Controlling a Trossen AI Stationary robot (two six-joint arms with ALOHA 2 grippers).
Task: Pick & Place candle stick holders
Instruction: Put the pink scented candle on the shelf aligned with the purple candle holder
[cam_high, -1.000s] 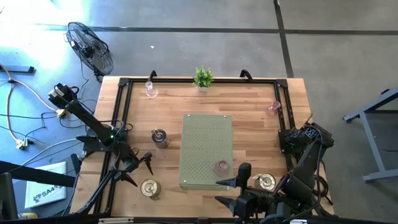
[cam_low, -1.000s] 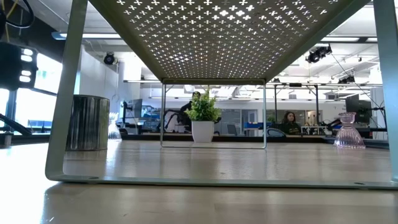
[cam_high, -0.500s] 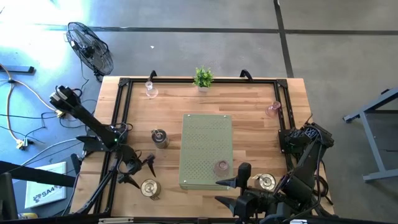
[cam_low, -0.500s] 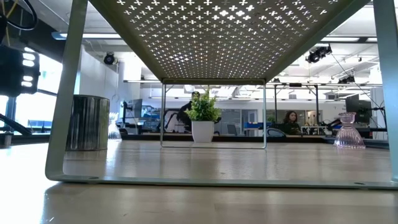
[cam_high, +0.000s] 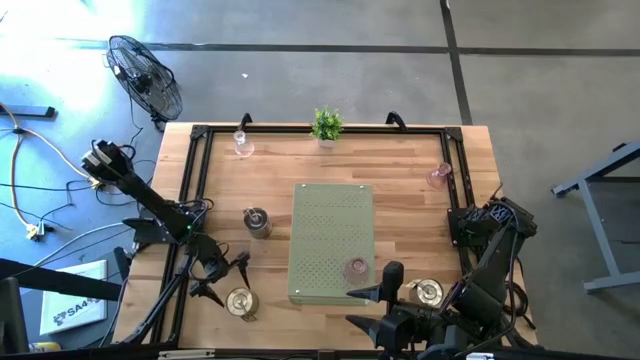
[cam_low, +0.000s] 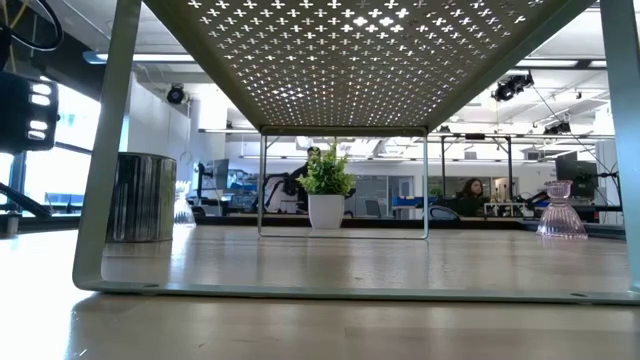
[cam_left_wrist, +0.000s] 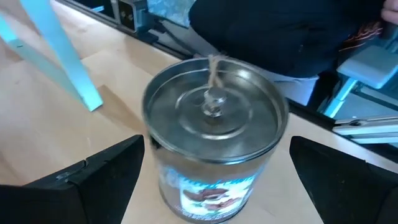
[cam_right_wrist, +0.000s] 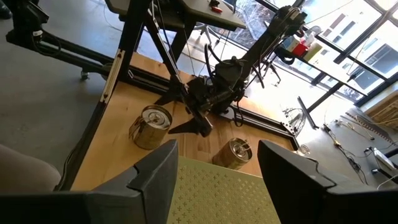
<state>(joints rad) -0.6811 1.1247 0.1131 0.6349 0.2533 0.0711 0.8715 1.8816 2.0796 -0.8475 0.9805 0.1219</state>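
Note:
My left gripper (cam_high: 222, 277) is open just to the far-left of a shiny silver holder (cam_high: 241, 302) that stands on its base near the table's near-left corner. In the left wrist view the holder (cam_left_wrist: 214, 143) shows ahead between my spread fingers (cam_left_wrist: 93, 186), untouched. A second silver holder (cam_high: 257, 222) stands left of the green perforated rack (cam_high: 332, 215), and a third (cam_high: 428, 292) stands near right. A pink glass cup (cam_high: 355, 268) stands on the rack. A clear cup (cam_high: 242, 145) and a pink cup (cam_high: 440, 176) stand farther back. My right gripper (cam_high: 363, 308) waits open at the near edge.
A small green potted plant (cam_high: 326, 125) stands at the far edge's middle. A black frame (cam_high: 195, 180) runs along the table's sides. In the low view the rack's legs (cam_low: 100, 200) stand in front, with the silver holder (cam_low: 140, 197) and pink cup (cam_low: 562, 212) behind.
My left gripper has moved a little toward the table's near edge, closer to the near-left silver holder, and stays open. Nothing else has moved.

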